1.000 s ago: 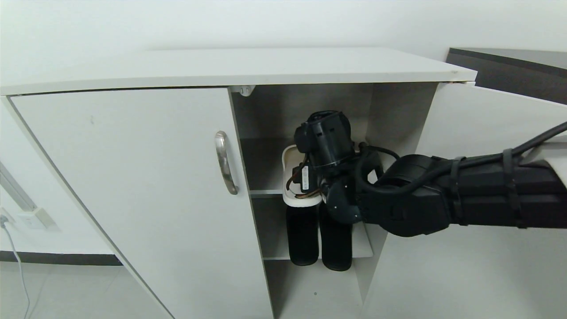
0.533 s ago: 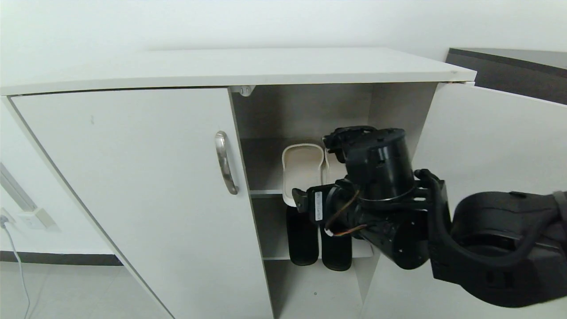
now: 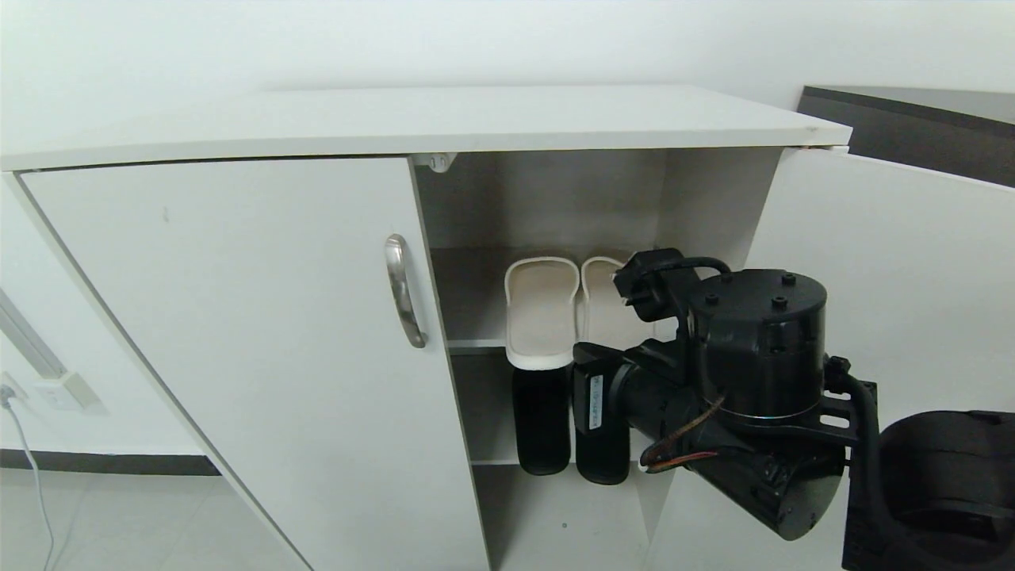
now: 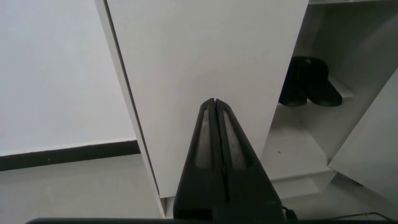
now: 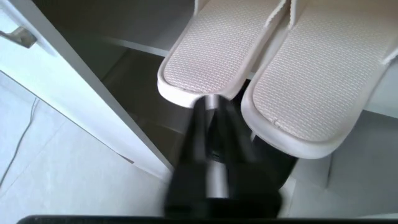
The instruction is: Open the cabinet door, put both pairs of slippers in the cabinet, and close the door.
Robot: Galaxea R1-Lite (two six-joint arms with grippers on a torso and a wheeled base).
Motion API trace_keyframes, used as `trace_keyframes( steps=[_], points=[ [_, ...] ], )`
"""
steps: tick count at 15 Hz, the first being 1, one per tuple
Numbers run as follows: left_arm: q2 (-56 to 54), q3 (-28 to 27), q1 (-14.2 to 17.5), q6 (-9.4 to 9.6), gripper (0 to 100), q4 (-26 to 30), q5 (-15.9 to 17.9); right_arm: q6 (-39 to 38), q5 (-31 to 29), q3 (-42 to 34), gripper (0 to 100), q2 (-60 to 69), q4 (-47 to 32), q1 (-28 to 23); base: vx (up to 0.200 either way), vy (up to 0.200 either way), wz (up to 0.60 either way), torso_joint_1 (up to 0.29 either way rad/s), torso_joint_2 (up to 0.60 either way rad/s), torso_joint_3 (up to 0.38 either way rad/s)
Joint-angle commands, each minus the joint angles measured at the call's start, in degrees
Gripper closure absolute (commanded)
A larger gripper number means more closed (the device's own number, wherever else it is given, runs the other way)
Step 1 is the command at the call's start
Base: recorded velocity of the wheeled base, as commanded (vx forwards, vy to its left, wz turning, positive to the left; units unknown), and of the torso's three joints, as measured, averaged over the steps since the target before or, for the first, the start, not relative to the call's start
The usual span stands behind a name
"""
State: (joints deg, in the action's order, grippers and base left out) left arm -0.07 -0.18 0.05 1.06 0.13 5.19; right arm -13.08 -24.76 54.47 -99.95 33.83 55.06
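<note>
Overhanging shelf edges, white slippers (image 3: pixel 543 313) + black slippers (image 3: pixel 543 428) may jam door (image 3: pixel 888 254) on closing; L gripper (image 4: pixel 214 107) closed, empty; R gripper (image 5: pixel 214 111) state unclear (blur).

On my feed the cabinet (image 3: pixel 444 119) reads as white laminated board, smooth and matt, with a faint sheen across its shut door (image 3: pixel 238 317). The handle (image 3: pixel 403 292) on that door is brushed metal, satin, with one bright highlight along its curve. The white slippers (image 5: pixel 273 68) look like soft foam or rubber, their footbeds stamped with a fine woven grain and their rims smooth. The black slippers (image 4: pixel 311 81) are dark and matt; I cannot make out their texture. The left gripper (image 4: pixel 214 106) is matt black plastic with duller grey pads (image 4: pixel 202 143). The floor (image 3: pixel 103 523) looks like pale, smooth tile with a slight gloss.
</note>
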Motion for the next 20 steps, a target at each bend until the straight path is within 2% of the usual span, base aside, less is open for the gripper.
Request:
trace_keyframes(
  steps=[1,7,20],
  points=[
    [0.07,0.01,0.04,-0.01,100,0.04,-0.01,0.07,-0.03,-0.15,100,0.02,0.01,0.22,0.0,0.0,0.0,0.0,0.0,0.0],
    [0.07,0.01,0.04,-0.01,100,-0.05,-0.01,0.07,-0.11,-0.41,100,-0.16,0.01,0.66,0.0,0.0,0.0,0.0,0.0,0.0],
    [0.07,0.01,0.04,-0.01,100,0.04,-0.01,0.69,0.06,-1.91,100,-0.42,0.36,0.83,-0.2,0.0,0.0,0.003,0.0,0.002]
  ],
)
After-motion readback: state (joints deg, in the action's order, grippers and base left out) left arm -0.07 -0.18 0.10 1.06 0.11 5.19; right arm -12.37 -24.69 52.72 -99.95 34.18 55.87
